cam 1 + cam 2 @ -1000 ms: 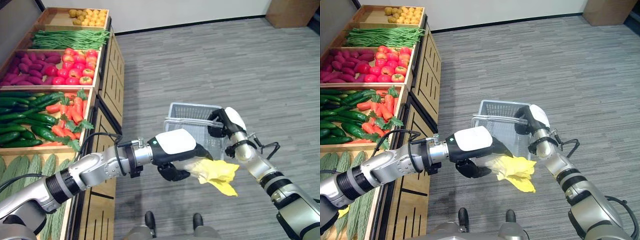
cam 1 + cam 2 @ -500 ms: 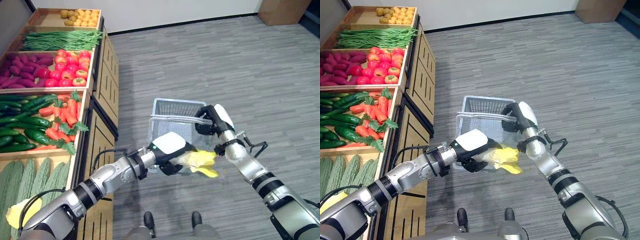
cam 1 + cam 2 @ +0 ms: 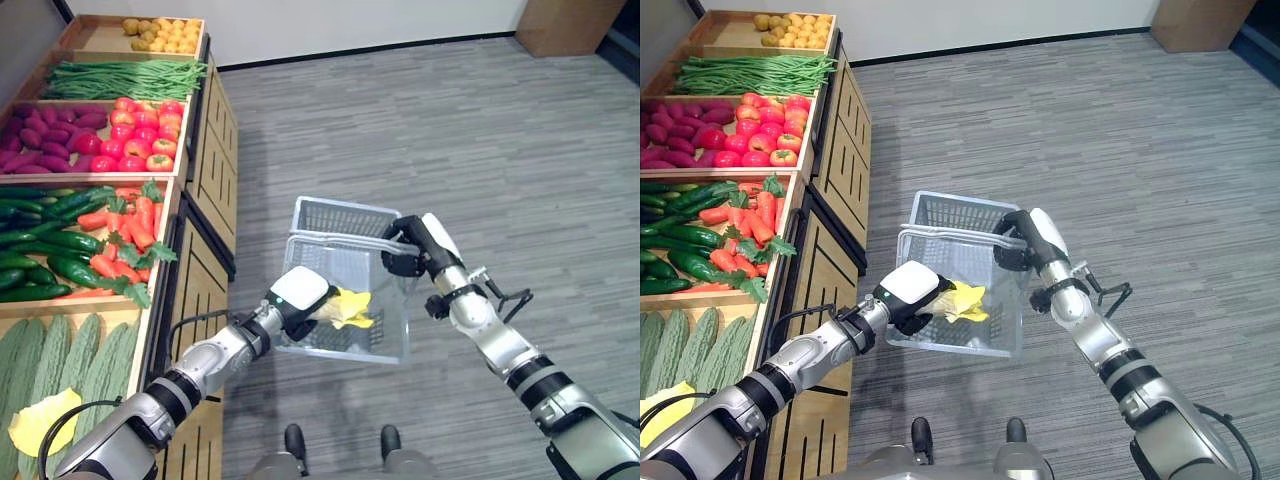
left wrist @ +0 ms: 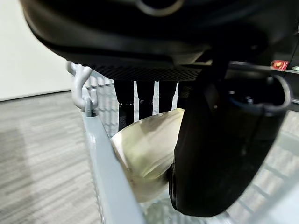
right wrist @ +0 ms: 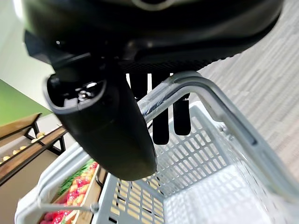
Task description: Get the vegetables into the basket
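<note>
The left hand (image 3: 298, 292) reaches over the near rim of the grey basket (image 3: 345, 212), its fingers (image 4: 139, 103) and thumb curled round a pale yellow leafy vegetable (image 3: 347, 307) that hangs inside the basket. The right hand (image 3: 418, 244) holds the basket up off the floor, fingers (image 5: 159, 117) hooked under the basket handle (image 5: 205, 95). To the robot's left stands a wooden produce stand (image 3: 215, 140) with carrots (image 3: 128, 228), cucumbers (image 3: 45, 240), tomatoes (image 3: 148, 140) and green beans (image 3: 125, 78).
</note>
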Controlling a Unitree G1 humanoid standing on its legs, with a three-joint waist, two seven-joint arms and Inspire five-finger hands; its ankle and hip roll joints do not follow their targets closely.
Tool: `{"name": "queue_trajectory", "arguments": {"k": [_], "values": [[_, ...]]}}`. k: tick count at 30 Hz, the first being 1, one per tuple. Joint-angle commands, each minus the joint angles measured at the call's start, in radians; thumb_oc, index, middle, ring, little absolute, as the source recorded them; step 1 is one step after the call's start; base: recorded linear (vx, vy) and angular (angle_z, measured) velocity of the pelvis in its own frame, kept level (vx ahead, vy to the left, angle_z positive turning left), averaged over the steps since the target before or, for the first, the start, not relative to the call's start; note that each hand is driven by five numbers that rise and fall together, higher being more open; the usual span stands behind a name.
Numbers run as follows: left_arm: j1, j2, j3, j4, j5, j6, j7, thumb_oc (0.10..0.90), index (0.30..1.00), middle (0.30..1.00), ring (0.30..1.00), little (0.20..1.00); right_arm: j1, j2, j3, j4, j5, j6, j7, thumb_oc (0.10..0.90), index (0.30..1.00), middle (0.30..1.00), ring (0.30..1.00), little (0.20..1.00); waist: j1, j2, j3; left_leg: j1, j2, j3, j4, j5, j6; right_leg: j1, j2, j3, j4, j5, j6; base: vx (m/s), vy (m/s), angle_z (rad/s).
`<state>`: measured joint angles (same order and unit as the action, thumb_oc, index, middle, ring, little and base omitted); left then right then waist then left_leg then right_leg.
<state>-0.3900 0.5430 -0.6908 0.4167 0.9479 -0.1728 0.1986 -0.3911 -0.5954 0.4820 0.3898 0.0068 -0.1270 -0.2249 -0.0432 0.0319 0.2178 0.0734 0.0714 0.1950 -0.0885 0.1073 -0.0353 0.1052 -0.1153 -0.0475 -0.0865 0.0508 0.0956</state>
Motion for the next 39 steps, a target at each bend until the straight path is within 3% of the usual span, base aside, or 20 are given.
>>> {"name": "queue_trajectory", "arguments": {"k": [1, 2, 9, 12, 15, 20, 21, 22, 23, 24, 25, 26, 27, 29, 32, 34, 35, 36, 39], "values": [[-0.077, -0.018, 0.079, 0.041, 0.042, 0.062, 0.112, 0.804, 0.865, 0.865, 0.865, 0.865, -0.096, -0.021, -0.144, -0.149, 0.046, -0.156, -0.046, 0.400, 0.300, 0.300, 0.300, 0.300, 0.008, -0.045, -0.087, 0.058, 0.031, 0.005, 0.001, -0.102, -0.062, 0.023, -0.036, -0.039, -0.001, -0.039, 0.071, 0.00, 0.000, 0.00], [-0.064, -0.023, 0.093, 0.031, 0.045, 0.069, 0.117, 0.900, 1.000, 1.000, 1.000, 1.000, -0.085, -0.020, -0.152, -0.148, 0.044, -0.154, -0.045, 0.400, 0.300, 0.300, 0.300, 0.300, 0.009, -0.046, -0.087, 0.058, 0.031, 0.004, 0.001, -0.102, -0.062, 0.024, -0.036, -0.039, -0.001, -0.040, 0.070, 0.00, 0.000, 0.00], [-0.004, -0.027, 0.140, -0.117, -0.014, 0.034, 0.103, 0.900, 1.000, 1.000, 1.000, 1.000, -0.037, 0.008, -0.193, -0.104, 0.014, -0.122, -0.060, 0.400, 0.300, 0.300, 0.300, 0.300, 0.015, -0.049, -0.089, 0.060, 0.033, -0.004, 0.001, -0.105, -0.060, 0.028, -0.036, -0.044, -0.001, -0.041, 0.066, 0.00, -0.013, 0.02], [0.040, -0.032, 0.156, -0.229, -0.132, -0.019, 0.057, 0.900, 1.000, 1.000, 1.000, 1.000, -0.020, 0.026, -0.216, -0.071, 0.000, -0.102, -0.074, 0.400, 0.300, 0.300, 0.300, 0.300, 0.019, -0.050, -0.088, 0.053, 0.032, -0.008, 0.001, -0.094, -0.057, 0.023, -0.036, -0.044, -0.001, -0.031, 0.062, -0.03, -0.009, 0.00], [0.080, -0.027, 0.154, -0.400, -0.356, -0.104, -0.054, 0.900, 1.000, 1.000, 1.000, 1.000, -0.005, 0.039, -0.236, -0.030, -0.028, -0.080, -0.087, 0.400, 0.300, 0.300, 0.300, 0.300, 0.023, -0.046, -0.091, 0.053, 0.033, -0.014, 0.001, -0.094, -0.054, 0.024, -0.038, -0.046, -0.001, -0.029, 0.060, 0.01, -0.005, 0.06], [0.148, -0.031, 0.178, -0.499, -0.585, -0.116, -0.125, 0.900, 1.000, 1.000, 1.000, 1.000, 0.019, 0.056, -0.255, 0.011, -0.052, -0.070, -0.101, 0.400, 0.300, 0.300, 0.300, 0.300, 0.026, -0.044, -0.092, 0.054, 0.029, -0.017, 0.001, -0.093, -0.050, 0.025, -0.040, -0.047, -0.001, -0.027, 0.060, 0.00, 0.002, 0.02], [0.172, -0.041, 0.181, -0.512, -0.666, -0.114, -0.155, 0.900, 1.000, 1.000, 1.000, 1.000, 0.028, 0.055, -0.266, 0.024, -0.063, -0.064, -0.105, 0.400, 0.300, 0.300, 0.300, 0.300, 0.027, -0.043, -0.091, 0.053, 0.028, -0.019, 0.001, -0.092, -0.049, 0.025, -0.040, -0.048, -0.001, -0.026, 0.059, 0.00, 0.000, 0.00], [0.218, -0.052, 0.186, -0.546, -0.917, -0.098, -0.211, 0.900, 1.000, 1.000, 1.000, 1.000, 0.040, 0.057, -0.280, 0.047, -0.072, -0.052, -0.110, 0.400, 0.300, 0.300, 0.300, 0.300, 0.028, -0.039, -0.091, 0.059, 0.025, -0.019, 0.001, -0.102, -0.047, 0.030, -0.042, -0.049, -0.001, -0.033, 0.061, 0.00, 0.000, 0.00], [0.218, -0.052, 0.187, -0.547, -0.917, -0.097, -0.211, 0.900, 1.000, 1.000, 1.000, 1.000, 0.039, 0.057, -0.280, 0.047, -0.072, -0.052, -0.111, 0.400, 0.300, 0.300, 0.300, 0.300, 0.028, -0.040, -0.089, 0.054, 0.025, -0.018, 0.001, -0.092, -0.046, 0.026, -0.041, -0.049, -0.001, -0.024, 0.059, 0.00, 0.000, 0.00], [0.247, -0.062, 0.191, -0.559, -1.099, -0.085, -0.246, 0.900, 1.000, 1.000, 1.000, 1.000, 0.047, 0.055, -0.287, 0.054, -0.079, -0.041, -0.110, 0.400, 0.300, 0.300, 0.300, 0.300, 0.028, -0.037, -0.088, 0.053, 0.025, -0.018, 0.001, -0.090, -0.044, 0.024, -0.042, -0.049, -0.001, -0.021, 0.059, 0.00, 0.000, 0.00], [0.305, -0.072, 0.187, -0.584, -1.436, -0.038, -0.345, 0.900, 1.000, 1.000, 1.000, 1.000, 0.056, 0.047, -0.291, 0.069, -0.105, -0.025, -0.107, 0.400, 0.300, 0.300, 0.300, 0.300, 0.025, -0.032, -0.086, 0.062, 0.022, -0.018, 0.001, -0.099, -0.043, 0.031, -0.043, -0.049, -0.001, -0.027, 0.062, 0.00, 0.000, 0.00], [0.306, -0.069, 0.190, -0.586, -1.444, -0.036, -0.350, 0.900, 1.000, 1.000, 1.000, 1.000, 0.057, 0.048, -0.290, 0.068, -0.105, -0.025, -0.107, 0.400, 0.300, 0.300, 0.300, 0.300, 0.024, -0.032, -0.086, 0.063, 0.022, -0.018, 0.001, -0.100, -0.043, 0.032, -0.043, -0.049, -0.001, -0.028, 0.062, 0.04, 0.036, -0.03], [0.368, -0.061, 0.190, -0.617, -1.717, 0.018, -0.419, 0.900, 1.000, 1.000, 1.000, 1.000, 0.072, 0.045, -0.294, 0.091, -0.135, -0.013, -0.107, 0.400, 0.300, 0.300, 0.300, 0.300, 0.023, -0.028, -0.083, 0.065, 0.021, -0.018, 0.001, -0.099, -0.041, 0.033, -0.043, -0.047, -0.001, -0.025, 0.062, 0.00, 0.000, 0.00], [0.442, -0.035, 0.225, -0.639, -1.869, 0.048, -0.454, 0.900, 1.000, 1.000, 1.000, 1.000, 0.119, 0.044, -0.305, 0.119, -0.185, -0.010, -0.107, 0.400, 0.300, 0.300, 0.300, 0.300, 0.026, -0.030, -0.078, 0.066, 0.019, -0.020, 0.001, -0.098, -0.039, 0.035, -0.044, -0.045, -0.001, -0.024, 0.064, 0.00, 0.000, 0.00], [0.522, -0.027, 0.300, -0.578, -1.822, 0.029, -0.424, 0.900, 1.000, 1.000, 1.000, 1.000, 0.193, 0.045, -0.337, 0.138, -0.209, -0.012, -0.108, 0.400, 0.300, 0.300, 0.300, 0.300, 0.031, -0.033, -0.081, 0.066, 0.019, -0.024, 0.001, -0.096, -0.038, 0.039, -0.048, -0.054, -0.001, -0.025, 0.066, 0.00, 0.000, 0.00], [0.571, -0.011, 0.375, -0.469, -1.620, 0.003, -0.369, 0.900, 1.000, 1.000, 1.000, 1.000, 0.260, 0.054, -0.393, 0.145, -0.199, -0.015, -0.118, 0.400, 0.300, 0.300, 0.300, 0.300, 0.036, -0.035, -0.079, 0.063, 0.015, -0.028, 0.001, -0.093, -0.038, 0.042, -0.049, -0.060, -0.001, -0.027, 0.067, 0.00, 0.000, 0.00], [0.571, -0.012, 0.374, -0.468, -1.618, 0.002, -0.369, 0.900, 1.000, 1.000, 1.000, 1.000, 0.261, 0.054, -0.394, 0.144, -0.199, -0.015, -0.118, 0.400, 0.300, 0.300, 0.300, 0.300, 0.036, -0.035, -0.080, 0.063, 0.015, -0.028, 0.001, -0.093, -0.038, 0.042, -0.049, -0.060, -0.001, -0.027, 0.067, 0.02, 0.013, 0.04], [0.592, -0.016, 0.401, -0.291, -1.350, 0.006, -0.323, 0.900, 1.000, 1.000, 1.000, 1.000, 0.301, 0.081, -0.429, 0.161, -0.169, -0.020, -0.120, 0.400, 0.300, 0.300, 0.300, 0.300, 0.039, -0.038, -0.078, 0.062, 0.014, -0.031, 0.001, -0.094, -0.038, 0.042, -0.052, -0.066, -0.001, -0.028, 0.067, 0.00, 0.000, 0.00], [0.588, -0.033, 0.412, -0.225, -1.248, 0.002, -0.295, 0.900, 1.000, 1.000, 1.000, 1.000, 0.315, 0.084, -0.438, 0.158, -0.167, -0.021, -0.118, 0.400, 0.300, 0.300, 0.300, 0.300, 0.039, -0.038, -0.078, 0.062, 0.014, -0.031, 0.001, -0.095, -0.037, 0.042, -0.053, -0.066, -0.001, -0.029, 0.068, 0.00, 0.000, 0.00]]}}
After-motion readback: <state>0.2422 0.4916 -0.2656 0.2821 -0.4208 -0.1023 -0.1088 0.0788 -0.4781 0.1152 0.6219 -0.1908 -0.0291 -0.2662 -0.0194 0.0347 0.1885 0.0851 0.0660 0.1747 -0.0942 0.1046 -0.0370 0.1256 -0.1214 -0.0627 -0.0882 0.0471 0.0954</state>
